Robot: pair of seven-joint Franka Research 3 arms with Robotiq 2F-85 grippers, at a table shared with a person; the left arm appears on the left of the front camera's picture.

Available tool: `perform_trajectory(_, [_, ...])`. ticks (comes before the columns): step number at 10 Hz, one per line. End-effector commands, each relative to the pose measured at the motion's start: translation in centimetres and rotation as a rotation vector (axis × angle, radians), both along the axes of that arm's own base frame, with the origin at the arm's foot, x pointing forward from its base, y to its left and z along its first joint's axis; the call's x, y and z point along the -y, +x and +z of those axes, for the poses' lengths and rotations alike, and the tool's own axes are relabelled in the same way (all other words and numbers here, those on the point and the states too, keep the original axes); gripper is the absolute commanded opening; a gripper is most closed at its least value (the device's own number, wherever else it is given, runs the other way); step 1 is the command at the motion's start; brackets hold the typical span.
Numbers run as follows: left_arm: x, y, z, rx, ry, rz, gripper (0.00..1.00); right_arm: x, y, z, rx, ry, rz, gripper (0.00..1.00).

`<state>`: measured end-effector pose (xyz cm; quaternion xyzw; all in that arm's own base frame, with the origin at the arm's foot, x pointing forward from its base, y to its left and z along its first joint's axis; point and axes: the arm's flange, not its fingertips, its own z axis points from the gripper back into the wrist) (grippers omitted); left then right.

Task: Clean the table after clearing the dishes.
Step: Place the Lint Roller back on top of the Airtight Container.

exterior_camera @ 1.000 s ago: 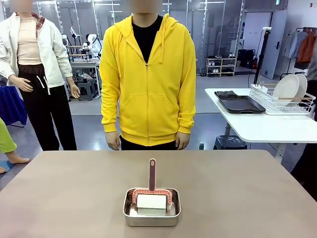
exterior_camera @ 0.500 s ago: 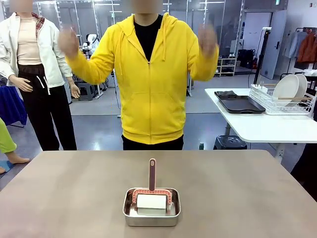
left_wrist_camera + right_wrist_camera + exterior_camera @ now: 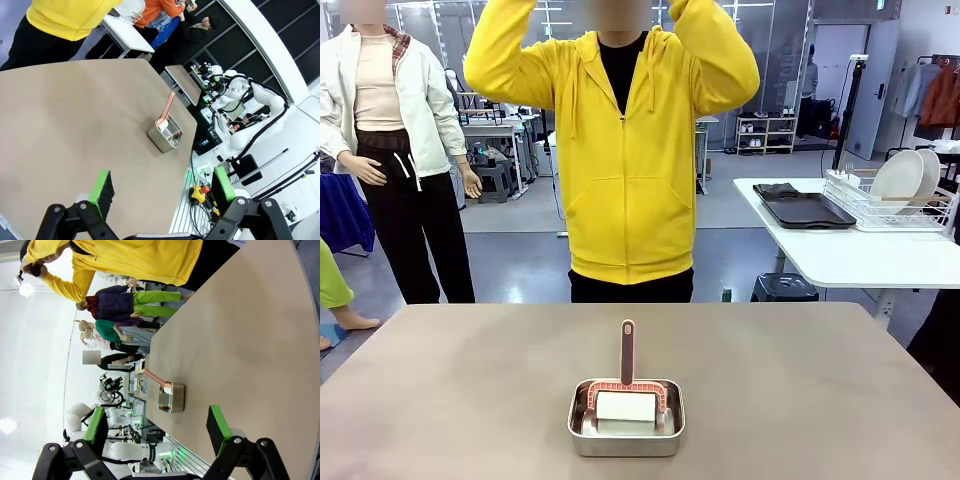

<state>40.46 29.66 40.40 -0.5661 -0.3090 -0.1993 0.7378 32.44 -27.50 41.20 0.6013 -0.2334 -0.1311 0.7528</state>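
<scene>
Front view: a person in a yellow hoodie [image 3: 625, 150] at the far edge has swung both arms from their sides to above the head, likely a start cue. The taupe worktop [image 3: 820, 380] carries a steel pan [image 3: 626, 418] holding a lint roller [image 3: 626, 398]; the plates [image 3: 905, 180] sit racked on the white table far right, so wiping remains.

Left wrist view: left gripper [image 3: 162, 187] hovers over the worktop's edge, fingers wide, empty.

Right wrist view: right gripper [image 3: 157, 427] likewise spread, holding nothing, the pan well beyond.
</scene>
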Motion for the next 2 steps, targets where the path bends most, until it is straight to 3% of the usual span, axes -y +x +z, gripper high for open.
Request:
perform_trajectory(1, [0.09, -0.53, 0.16, -0.004, 0.011, 0.000, 1.00, -0.11, -0.09, 0.30, 0.013, -0.005, 0.005, 1.00])
perform_trajectory(2, [0.09, -0.53, 0.16, -0.004, 0.011, 0.000, 1.00, -0.11, -0.09, 0.30, 0.013, -0.005, 0.005, 1.00])
